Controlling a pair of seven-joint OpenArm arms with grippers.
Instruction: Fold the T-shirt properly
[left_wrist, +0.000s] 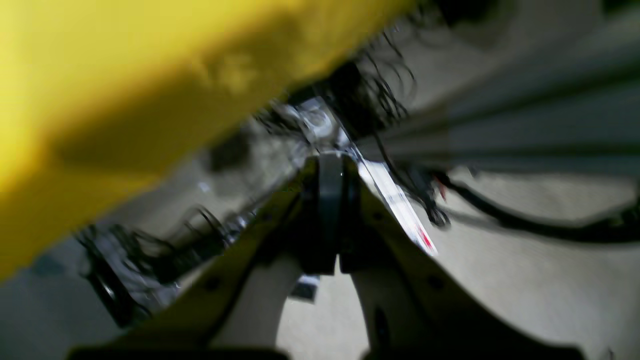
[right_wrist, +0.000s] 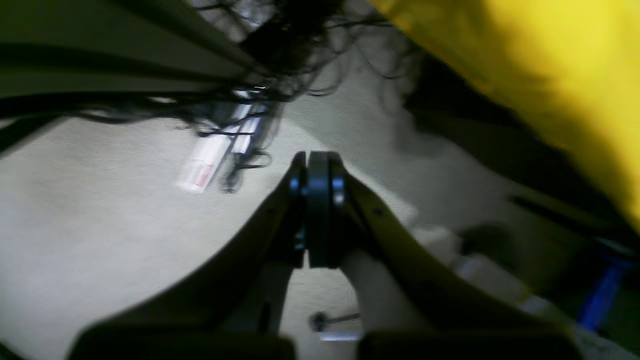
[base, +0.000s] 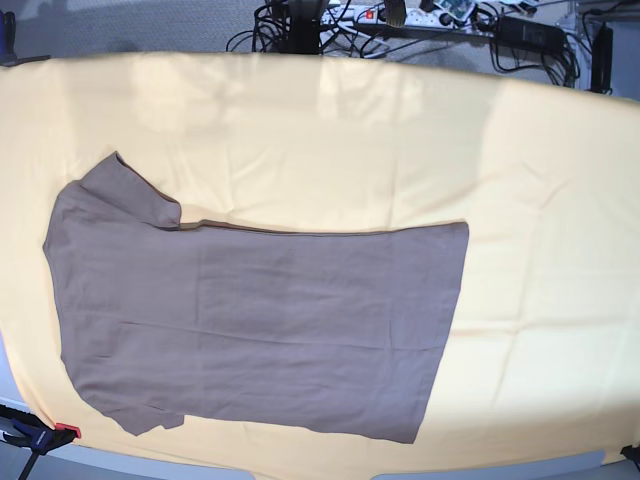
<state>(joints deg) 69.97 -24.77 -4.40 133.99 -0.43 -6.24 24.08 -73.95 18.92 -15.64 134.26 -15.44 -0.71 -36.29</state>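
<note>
The taupe T-shirt (base: 260, 320) lies flat and sideways on the pale yellow cloth (base: 400, 150), with its hem to the right and one sleeve (base: 130, 195) pointing up at the left. Only the tip of my left gripper shows, at the top edge of the base view. In the left wrist view my left gripper (left_wrist: 331, 167) is shut, pads pressed together with nothing between them, and it hangs off the table beside the yellow cloth edge (left_wrist: 100, 75). My right gripper (right_wrist: 317, 162) is likewise shut and empty, over the floor beside the yellow cloth (right_wrist: 550, 60). The T-shirt is out of view in both wrist views.
Black cables and power strips (base: 400, 20) lie on the floor behind the table. A clamp (base: 40, 435) grips the front left corner. The wrist views show grey floor, tangled cables and a white power strip (left_wrist: 400, 205) (right_wrist: 210, 160).
</note>
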